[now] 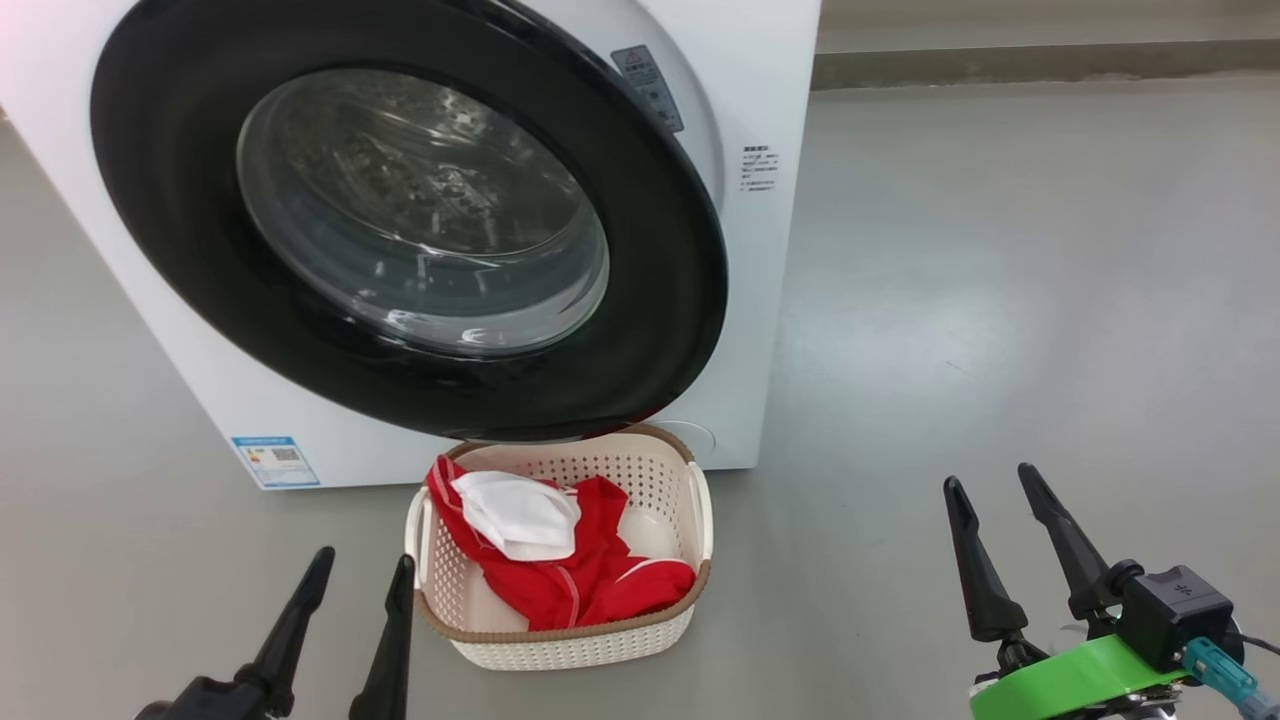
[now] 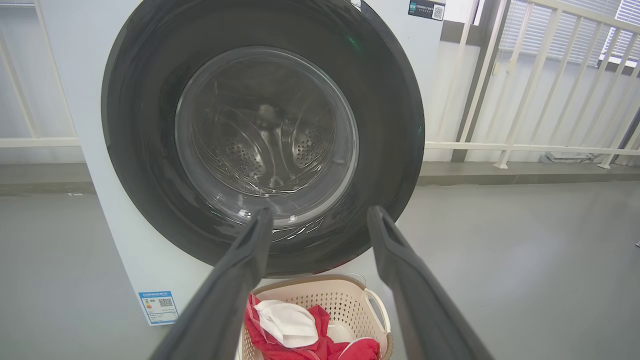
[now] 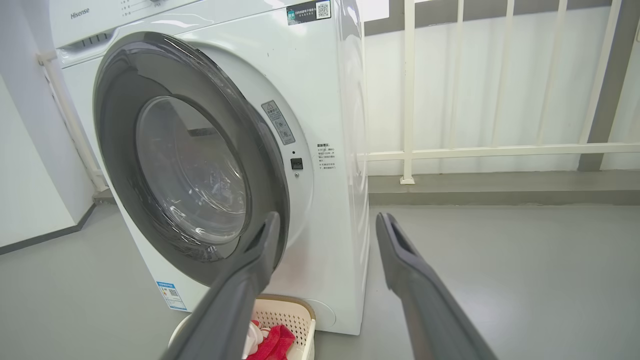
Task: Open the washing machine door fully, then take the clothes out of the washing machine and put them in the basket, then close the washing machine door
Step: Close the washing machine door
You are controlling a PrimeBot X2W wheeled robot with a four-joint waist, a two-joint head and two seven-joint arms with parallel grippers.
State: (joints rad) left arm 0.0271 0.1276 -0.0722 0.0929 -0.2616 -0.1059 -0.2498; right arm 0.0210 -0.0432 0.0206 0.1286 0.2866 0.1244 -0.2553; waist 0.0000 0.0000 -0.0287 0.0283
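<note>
Status check, stage three of three.

1. Unloading: the clothes (image 1: 590, 585), red garments with a white cloth piece (image 1: 520, 515) on top, lie in the perforated basket (image 1: 560, 650). The basket stands on the floor (image 1: 1000, 300) just in front of the washing machine (image 1: 770, 300), below the door. Through the glass, the steel drum (image 2: 270, 150) looks empty to me. I judge this stage complete.

2. Door: the washing machine door (image 1: 160, 180) is swung across the opening. In the right wrist view its free edge stands off the front panel, and the latch socket (image 3: 296, 163) is exposed. I judge the door not latched, so the closing push is outstanding.

3. Grippers: the left gripper (image 1: 365, 562) hangs just beside the basket with its fingers spread, holding nothing. The right gripper (image 1: 990, 480) is well apart from the basket, also spread and empty. Neither touches the door.
</note>
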